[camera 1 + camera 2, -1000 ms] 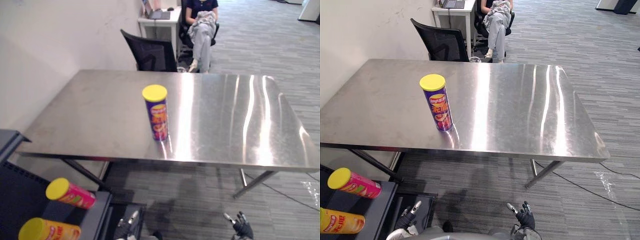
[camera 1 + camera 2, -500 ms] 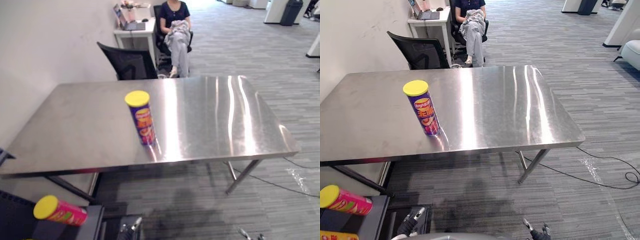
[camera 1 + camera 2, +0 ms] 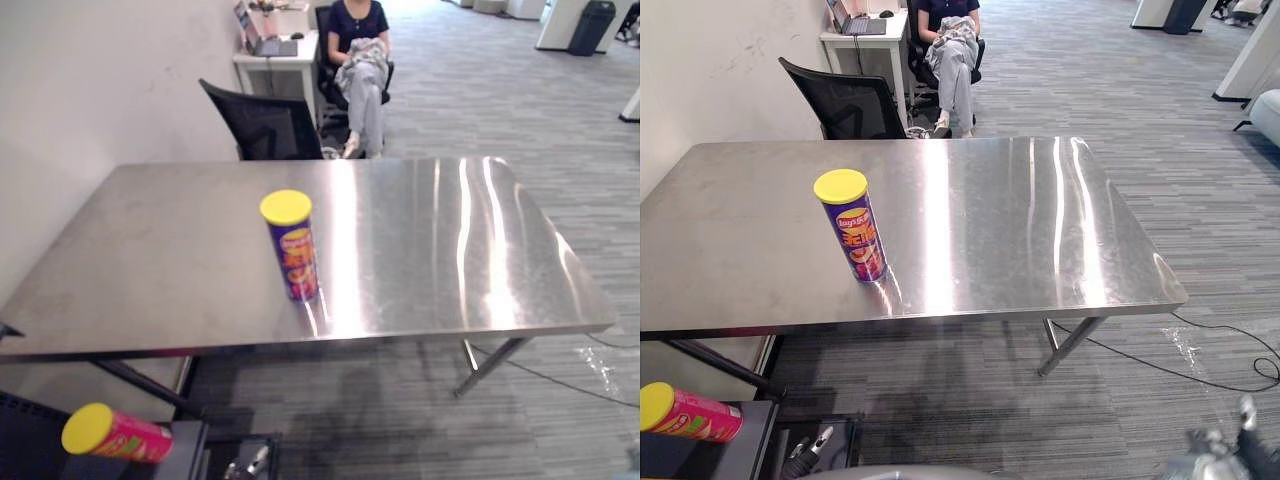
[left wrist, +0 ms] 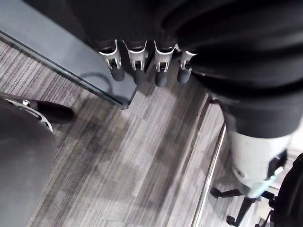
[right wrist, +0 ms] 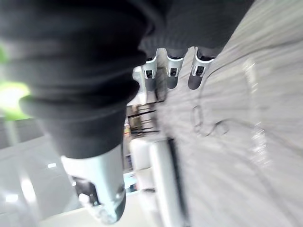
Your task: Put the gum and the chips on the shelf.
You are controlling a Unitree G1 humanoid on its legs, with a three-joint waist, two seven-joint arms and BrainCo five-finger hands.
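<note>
The chips point(image 3: 291, 245) stand upright on the steel table point(image 3: 450, 250), left of its middle and towards the near edge. A pink can point(image 3: 110, 432) stands upright on the dark shelf point(image 3: 188, 450), low at the near left. Only the left arm hangs down below the table. The left hand point(image 4: 163, 66) points loose, straight fingers at the floor by the shelf, holding nothing. The right hand point(image 5: 170, 75) is up at about table height, moving fast, and bare.

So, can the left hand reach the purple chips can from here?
Probably not yet: the left hand hangs open, low before the near edge of the table, while the purple chips can stands upright farther in. Nothing stands around the can.
</note>
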